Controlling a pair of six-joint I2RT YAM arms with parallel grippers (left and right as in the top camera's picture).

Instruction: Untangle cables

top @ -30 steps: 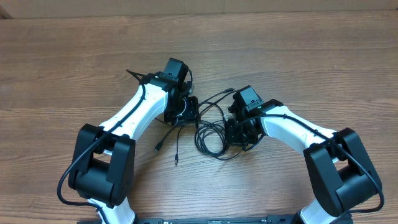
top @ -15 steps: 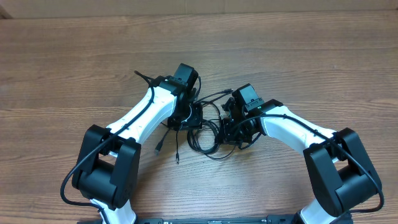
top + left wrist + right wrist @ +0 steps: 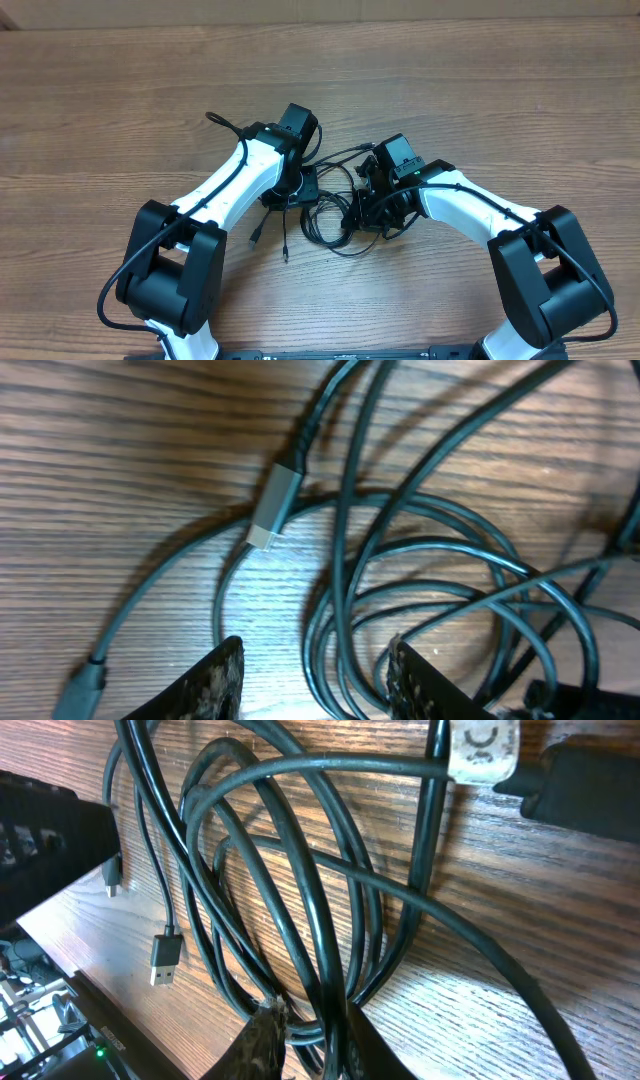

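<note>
The right gripper [image 3: 305,1032] has its jaws pinched on looped black cables [image 3: 306,880] over the wooden table [image 3: 560,910].

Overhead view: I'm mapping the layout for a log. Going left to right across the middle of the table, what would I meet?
Left arm → left gripper → coiled cables → right gripper → right arm

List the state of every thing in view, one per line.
cables: tangled in overlapping loops on the table
silver plug: free, lying flat on the table
left gripper: open, straddling several strands
right gripper: shut on the cables
</note>
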